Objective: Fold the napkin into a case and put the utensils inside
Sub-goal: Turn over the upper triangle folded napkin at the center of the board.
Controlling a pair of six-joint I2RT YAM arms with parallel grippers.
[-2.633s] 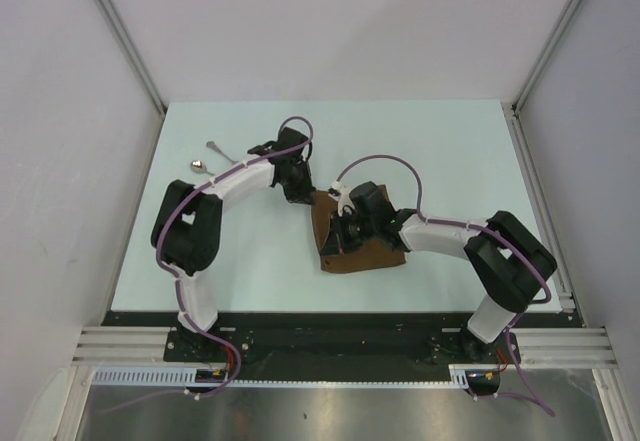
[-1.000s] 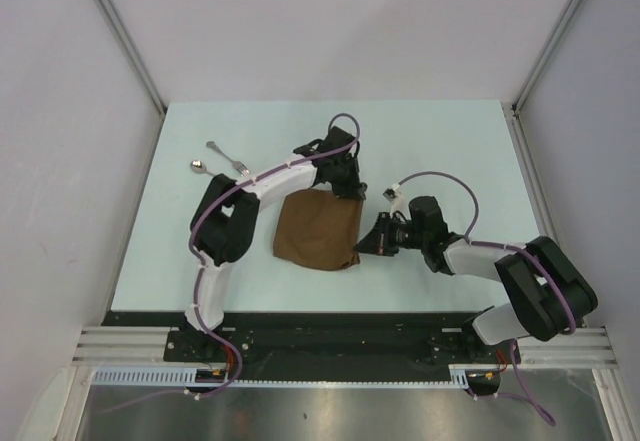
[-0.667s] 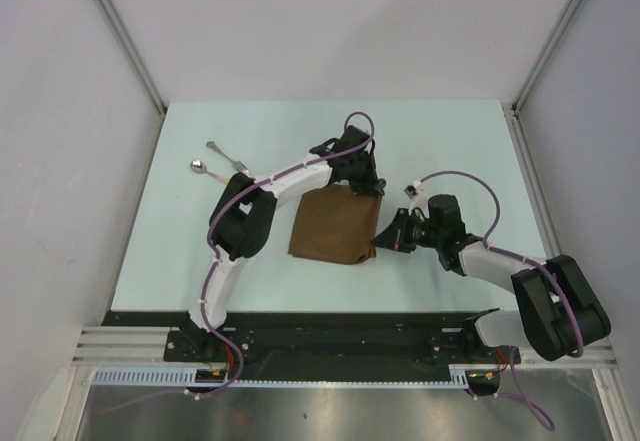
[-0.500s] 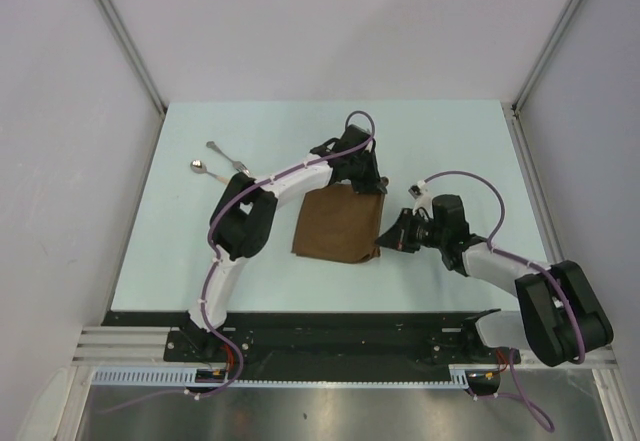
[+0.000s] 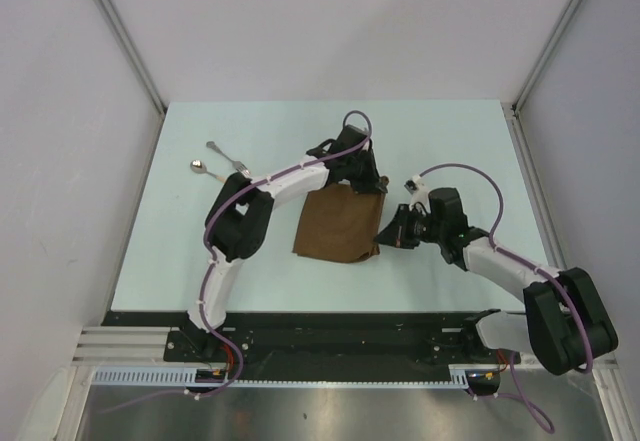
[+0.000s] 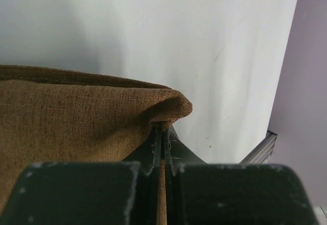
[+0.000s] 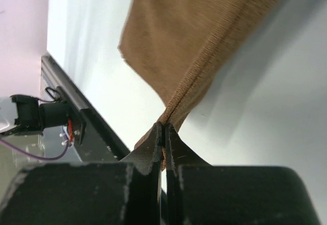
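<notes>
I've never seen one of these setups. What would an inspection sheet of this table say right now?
Surface: pale table, no spills seen.
Job's things: brown napkin, apparently folded double, mid-table; fork and spoon far left, apart from it.
Clutter: nothing seen.
Grippers: left gripper shut on napkin's far right corner; right gripper shut on its near right corner.
Cables: purple cables loop along both arms.
Surroundings: white walls, metal frame posts.
</notes>
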